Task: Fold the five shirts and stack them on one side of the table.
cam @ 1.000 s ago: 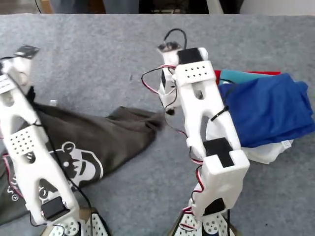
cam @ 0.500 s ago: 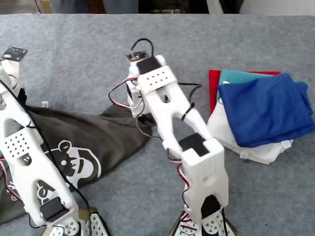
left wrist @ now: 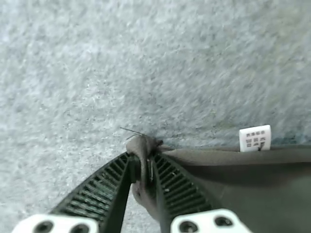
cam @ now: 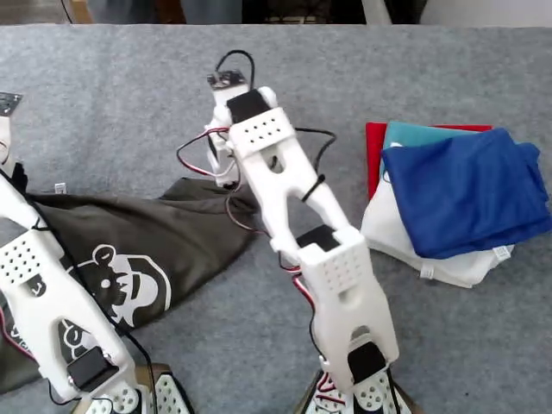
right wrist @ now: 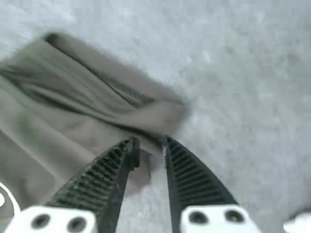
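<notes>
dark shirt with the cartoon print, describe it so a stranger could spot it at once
On the grey table, look to the side opposite the folded stack. The dark shirt lies spread out there. Unlike the neat blue, teal, red and white ones, it is unfolded, olive-brown, with a white cartoon print.

The grey felt-covered table (cam: 431, 78) bears 1 dark olive shirt (cam: 172, 233) spread on the left and 1 stack of 4 folded shirts (cam: 457, 198) on the right
</notes>
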Action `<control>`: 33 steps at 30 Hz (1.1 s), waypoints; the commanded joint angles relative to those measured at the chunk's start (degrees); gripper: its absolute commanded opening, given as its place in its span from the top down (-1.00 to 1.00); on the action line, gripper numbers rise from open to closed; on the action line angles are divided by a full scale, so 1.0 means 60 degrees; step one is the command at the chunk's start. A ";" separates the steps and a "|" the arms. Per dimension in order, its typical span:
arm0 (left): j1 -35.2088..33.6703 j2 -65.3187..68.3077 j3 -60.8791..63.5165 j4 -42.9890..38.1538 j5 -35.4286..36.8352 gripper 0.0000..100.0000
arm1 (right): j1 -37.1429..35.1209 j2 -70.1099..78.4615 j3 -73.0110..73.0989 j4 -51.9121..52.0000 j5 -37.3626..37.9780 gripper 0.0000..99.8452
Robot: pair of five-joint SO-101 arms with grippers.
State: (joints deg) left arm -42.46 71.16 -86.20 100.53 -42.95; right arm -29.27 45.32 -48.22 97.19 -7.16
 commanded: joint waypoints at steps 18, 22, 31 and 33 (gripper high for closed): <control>0.0359 0.1216 -0.0828 0.0044 0.0645 0.94 | -0.0747 0.4286 -0.5253 0.0073 0.0498 0.96; 0.0344 0.1495 -0.1502 0.0044 0.1187 0.94 | -0.0205 0.4711 -0.5722 -0.0864 0.0542 0.96; 0.0359 0.1685 -0.1546 0.0044 0.1187 0.94 | 0.0630 0.5443 -0.6821 -0.2974 0.0571 0.96; 0.0359 0.1685 -0.1546 0.0044 0.1187 0.94 | 0.0630 0.5443 -0.7216 -0.3018 0.0571 0.96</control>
State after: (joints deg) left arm -40.44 80.92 -94.90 100.97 -36.18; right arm -26.55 78.99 -86.73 80.75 -4.00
